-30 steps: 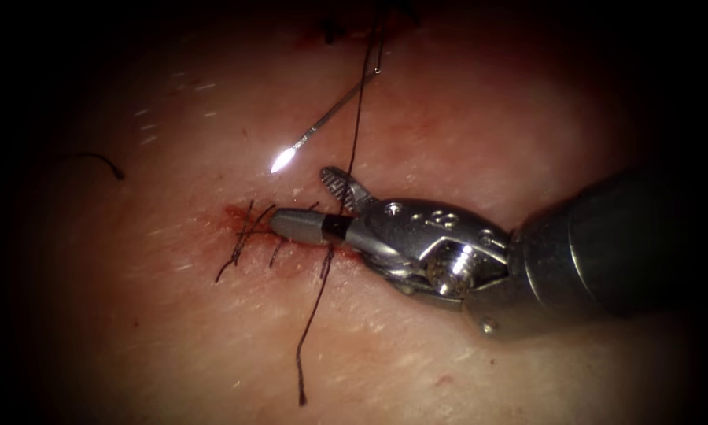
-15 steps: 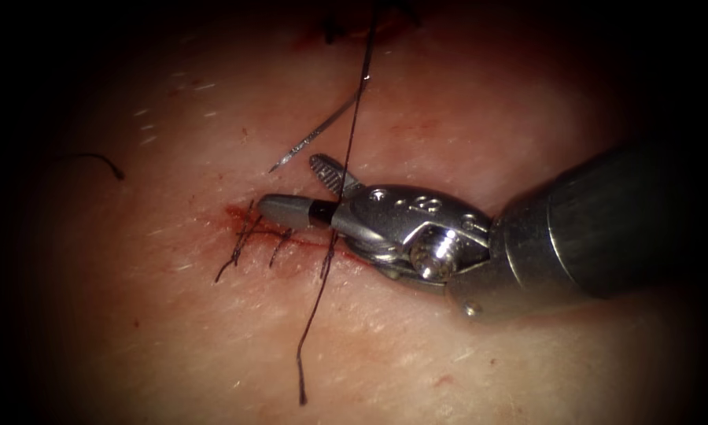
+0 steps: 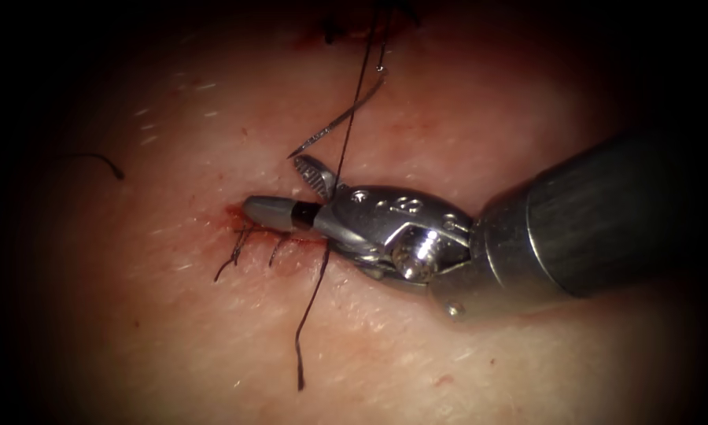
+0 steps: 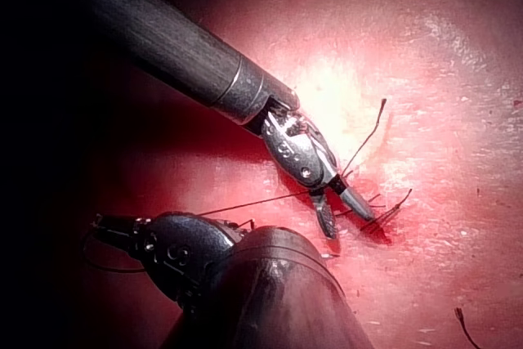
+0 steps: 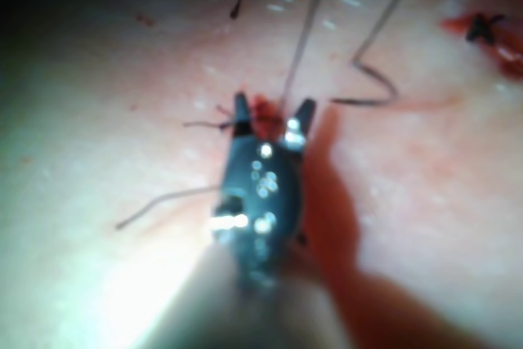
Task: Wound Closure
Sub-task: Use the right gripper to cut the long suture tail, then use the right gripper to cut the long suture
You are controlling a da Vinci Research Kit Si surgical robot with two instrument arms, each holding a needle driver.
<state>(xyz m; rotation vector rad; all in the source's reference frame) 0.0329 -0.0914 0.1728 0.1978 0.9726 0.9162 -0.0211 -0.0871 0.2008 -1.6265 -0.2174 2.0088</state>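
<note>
My right tool (image 3: 273, 185) comes in from the right and lies low over the cut (image 3: 253, 234), jaws open. The dark thread (image 3: 346, 134) runs taut from above down between those jaws, and its free tail (image 3: 303, 330) trails down across the tissue. The curved needle (image 3: 338, 118) hangs free on the thread above the right tool, outside the tissue, held by neither tool. In the right wrist view the right tool (image 5: 274, 102) straddles the thread (image 5: 302, 38). My left tool (image 4: 176, 251) is shut, and the taut thread (image 4: 245, 204) leads to it.
Short dark stitch ends (image 3: 232, 256) cross the left end of the cut, with red fluid around them. A loose cut piece of thread (image 3: 106, 163) lies far left. Another dark stitch (image 3: 334, 31) sits at the top edge.
My right tool has slid left along the cut and its jaws have stayed open around the thread. The needle has swung up and to the right.
</note>
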